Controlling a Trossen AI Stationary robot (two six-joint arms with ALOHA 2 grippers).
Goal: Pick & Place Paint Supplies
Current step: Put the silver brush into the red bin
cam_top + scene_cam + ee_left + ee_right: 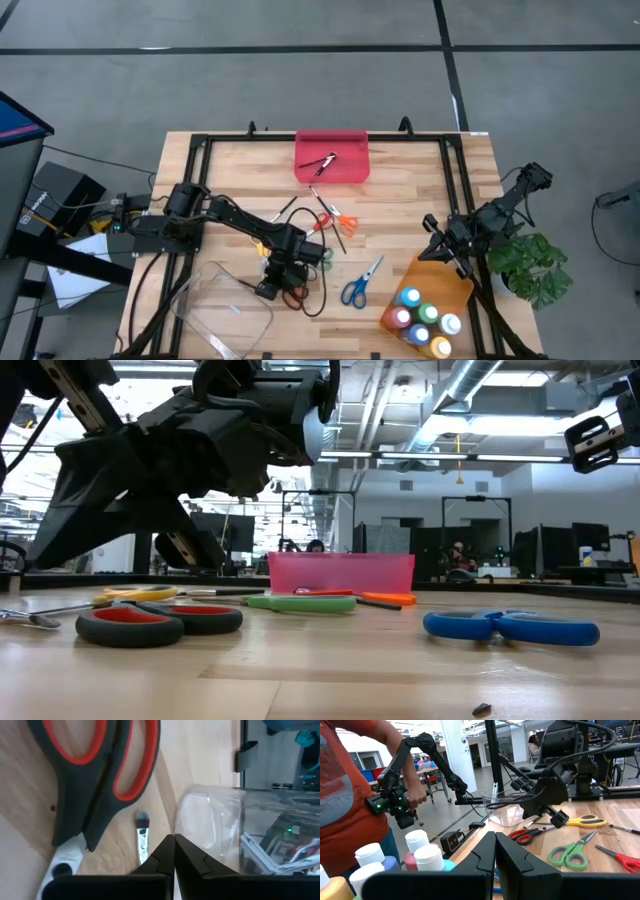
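My left gripper (268, 290) (174, 837) is shut and slants down over the table's near middle, with nothing between its fingers. Just beside its tips lies a small brush (142, 835) flat on the wood. Black scissors with red handles (100, 775) (296, 295) lie next to it. Green scissors (320, 256), orange scissors (342, 222) and blue scissors (360, 284) lie flat farther right. Several white-capped paint bottles (425, 316) stand in an orange tray (440, 275) at the near right. My right gripper (495, 837) (437, 248) is shut and waits level above that tray.
A clear plastic tray (225, 310) (240, 830) sits right next to the left gripper at the near left. A red tray (332, 156) holding thin dark sticks stands at the far middle. Yellow scissors (587, 821) lie beyond the left arm. A person (350, 795) stands beside the table.
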